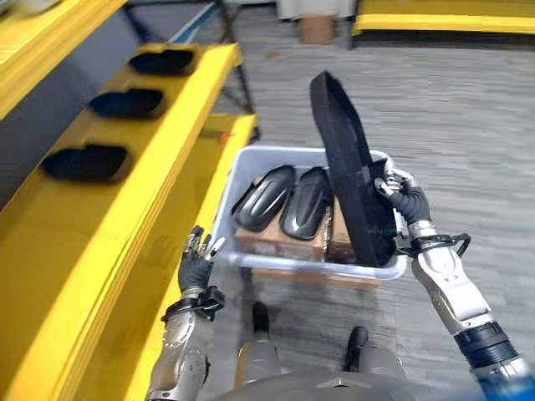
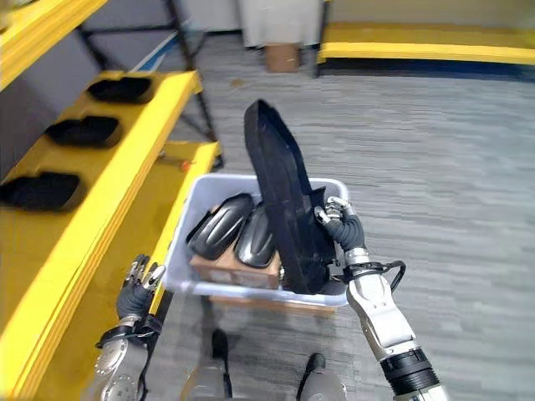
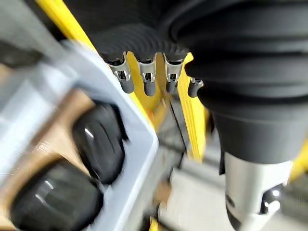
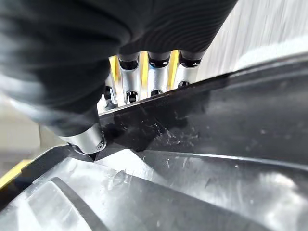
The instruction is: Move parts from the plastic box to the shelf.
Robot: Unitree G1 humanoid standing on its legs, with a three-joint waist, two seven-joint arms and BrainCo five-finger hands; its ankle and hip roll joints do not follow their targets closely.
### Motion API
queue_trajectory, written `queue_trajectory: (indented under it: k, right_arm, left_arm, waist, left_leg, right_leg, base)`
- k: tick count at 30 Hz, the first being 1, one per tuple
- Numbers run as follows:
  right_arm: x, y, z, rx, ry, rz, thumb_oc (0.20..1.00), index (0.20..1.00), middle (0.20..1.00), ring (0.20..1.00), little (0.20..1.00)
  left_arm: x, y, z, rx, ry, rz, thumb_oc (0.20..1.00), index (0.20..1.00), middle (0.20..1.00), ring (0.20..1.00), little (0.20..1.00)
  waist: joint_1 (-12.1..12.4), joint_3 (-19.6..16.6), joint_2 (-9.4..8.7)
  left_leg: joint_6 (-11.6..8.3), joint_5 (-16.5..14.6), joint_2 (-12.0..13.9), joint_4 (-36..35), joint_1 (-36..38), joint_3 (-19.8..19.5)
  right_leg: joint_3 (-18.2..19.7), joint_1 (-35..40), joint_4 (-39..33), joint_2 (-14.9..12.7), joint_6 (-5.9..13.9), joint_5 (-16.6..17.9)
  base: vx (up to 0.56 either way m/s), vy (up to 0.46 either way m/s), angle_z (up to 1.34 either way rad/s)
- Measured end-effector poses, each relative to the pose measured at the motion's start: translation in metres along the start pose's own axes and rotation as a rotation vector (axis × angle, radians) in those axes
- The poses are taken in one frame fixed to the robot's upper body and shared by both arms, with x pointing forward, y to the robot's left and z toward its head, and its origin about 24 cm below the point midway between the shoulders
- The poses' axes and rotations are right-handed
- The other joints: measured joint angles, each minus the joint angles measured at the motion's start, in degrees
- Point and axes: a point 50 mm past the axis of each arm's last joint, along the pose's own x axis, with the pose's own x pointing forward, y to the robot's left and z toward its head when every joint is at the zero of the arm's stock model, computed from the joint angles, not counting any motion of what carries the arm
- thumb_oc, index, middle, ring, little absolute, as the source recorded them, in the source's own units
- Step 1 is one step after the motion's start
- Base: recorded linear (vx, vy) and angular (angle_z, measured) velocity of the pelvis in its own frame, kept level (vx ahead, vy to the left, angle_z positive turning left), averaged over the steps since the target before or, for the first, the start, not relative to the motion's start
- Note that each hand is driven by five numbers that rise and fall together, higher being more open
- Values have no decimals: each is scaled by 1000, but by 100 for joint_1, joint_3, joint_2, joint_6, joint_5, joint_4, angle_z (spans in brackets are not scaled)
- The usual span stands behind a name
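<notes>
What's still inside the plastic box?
Two glossy black parts lie on brown cardboard in the box. The big black part in the right hand hides the box's right side.

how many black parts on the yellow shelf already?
3, all in a row along the middle yellow shelf: black molded part nearest the robot, a middle one, a far one. Others may sit outside the views.
</notes>
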Motion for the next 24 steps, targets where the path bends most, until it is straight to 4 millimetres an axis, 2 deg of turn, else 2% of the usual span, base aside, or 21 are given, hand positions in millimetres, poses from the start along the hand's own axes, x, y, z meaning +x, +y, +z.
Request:
queue_trajectory:
  k: [1,2,3,4,5,6,7,8,9,10,11,13,16,17,20,21,23,24]
  right_arm:
    - [-9,-5,0,-14,4,-6,200,200,200,200,200]
    - [-11,-8,1,-14,-5,-7,200,200,200,200,200]
    - [-10,-5,0,1,-6,-8,200,200,200,200,200]
    - [-24,-17,-5,54,0,-104,200,200,200,200,200]
    - [-30,-23,-10,64,22,-149,200,200,200,200,200]
    - [-30,-27,-12,69,37,-173,200,200,200,200,200]
    - [-30,-31,-10,66,31,-192,200,200,200,200,200]
    - [-30,-31,-13,79,38,-209,200,200,200,200,200]
    - [-32,-29,-17,80,58,-200,200,200,200,200,200]
    - [-33,-23,-24,90,88,-187,200,200,200,200,200]
    - [-33,-21,-26,90,99,-176,200,200,200,200,200]
    - [-33,-19,-27,88,104,-159,200,200,200,200,200]
    - [-33,-18,-28,88,109,-147,200,200,200,200,200]
    - [-33,-17,-28,90,110,-144,200,200,200,200,200]
    - [-31,-17,-26,86,104,-136,200,200,200,200,200]
    - [-30,-16,-26,87,104,-135,200,200,200,200,200]
    - [-23,-10,-21,92,82,-114,200,200,200,200,200]
    - [-19,-8,-18,92,71,-101,200,200,200,200,200]
  left_arm:
    - [3,-5,-1,20,10,-33,1000,1000,1000,1000,1000]
    - [3,-3,2,39,1,-41,1000,1000,1000,1000,1000]
    - [0,7,0,72,22,-20,1000,1000,1000,1000,1000]
    - [4,5,2,98,33,-44,1000,1000,1000,1000,1000]
    - [5,3,3,91,25,-54,1000,1000,1000,1000,1000]
    - [3,3,0,84,33,-54,1000,1000,1000,1000,1000]
    - [0,3,-3,83,49,-58,1000,1000,1000,1000,1000]
    - [4,4,3,98,33,-64,1000,1000,1000,1000,1000]
    - [8,5,9,106,11,-63,1000,1000,1000,1000,1000]
    - [12,7,17,121,-16,-60,1000,1000,1000,1000,1000]
    - [14,7,21,124,-31,-61,1000,1000,1000,1000,1000]
    - [16,9,26,123,-48,-58,1000,1000,1000,1000,1000]
    - [15,13,27,119,-52,-40,1000,1000,1000,1000,1000]
    - [14,15,26,119,-51,-35,1000,1000,1000,1000,1000]
    - [15,13,26,116,-53,-39,1000,1000,1000,1000,1000]
    - [15,14,27,116,-54,-37,1000,1000,1000,1000,1000]
    - [13,16,25,114,-49,-27,1000,1000,1000,1000,1000]
    - [15,14,27,113,-56,-31,1000,1000,1000,1000,1000]
  waist:
    - [-156,34,-136]
    - [-139,14,-246]
    - [57,-19,-335]
    - [-263,-37,-455]
    - [-342,-86,-401]
    - [-378,-129,-320]
    - [-439,-213,-73]
    - [-538,-116,-208]
    - [-534,-68,-333]
    - [-543,-73,-478]
    - [-524,-61,-523]
    - [-550,-68,-541]
    - [-440,-43,-537]
    - [-381,-40,-552]
    - [-381,-6,-625]
    - [-312,29,-679]
    - [-157,132,-813]
    - [-165,147,-835]
  left_leg:
    - [626,-418,-141,63,-62,754]
    - [87,-171,-33,618,-161,1216]
    - [-92,-68,140,1218,-94,1387]
    - [-401,-27,489,2156,-37,2523]
    - [-558,72,531,2096,135,2569]
    - [-769,318,532,1598,539,2497]
    - [-839,470,500,1041,935,2278]
    - [-721,561,231,761,1018,2182]
    - [-665,511,127,821,1022,2168]
    - [-623,158,107,1152,854,2155]
    - [-610,29,80,1289,801,2120]
    - [-599,-63,8,1369,755,2098]
    - [-458,-111,-92,1513,629,2087]
    - [-477,-168,-116,1545,552,2071]
    - [-437,-208,-164,1667,260,1822]
    - [-410,-225,-198,1714,206,1785]
    - [-201,-467,-390,2103,-192,1564]
    - [-113,-468,-479,2140,-286,1439]
  right_leg:
    - [-583,219,135,-341,-40,-214]
    - [-760,265,130,-395,-75,-329]
    - [-937,275,69,-487,-190,-245]
    - [-1684,627,-371,-587,-37,92]
    - [-1744,651,-447,-579,68,174]
    - [-1740,600,-478,-552,129,262]
    - [-1732,530,-414,-510,180,318]
    - [-1720,476,-286,-737,212,369]
    - [-1640,500,-343,-826,248,458]
    - [-1605,503,-352,-985,345,535]
    - [-1597,512,-382,-1036,369,558]
    - [-1595,506,-452,-1092,423,637]
    - [-1573,477,-563,-1167,448,836]
    - [-1586,488,-612,-1197,476,828]
    - [-1818,484,-629,-1257,544,859]
    - [-1865,483,-629,-1295,572,875]
    - [-2151,483,-532,-1543,716,1014]
    - [-2259,496,-473,-1646,715,1049]
  base:
    - [-114,-72,303]
    - [-140,-63,202]
    - [-59,85,201]
    - [58,201,165]
    - [81,200,176]
    - [89,150,35]
    - [87,106,0]
    - [139,172,-2]
    - [146,228,7]
    - [111,201,3]
    - [78,161,5]
    - [43,91,9]
    - [73,166,7]
    - [60,126,17]
    - [76,150,38]
    - [122,287,42]
    - [129,342,69]
    - [201,409,116]
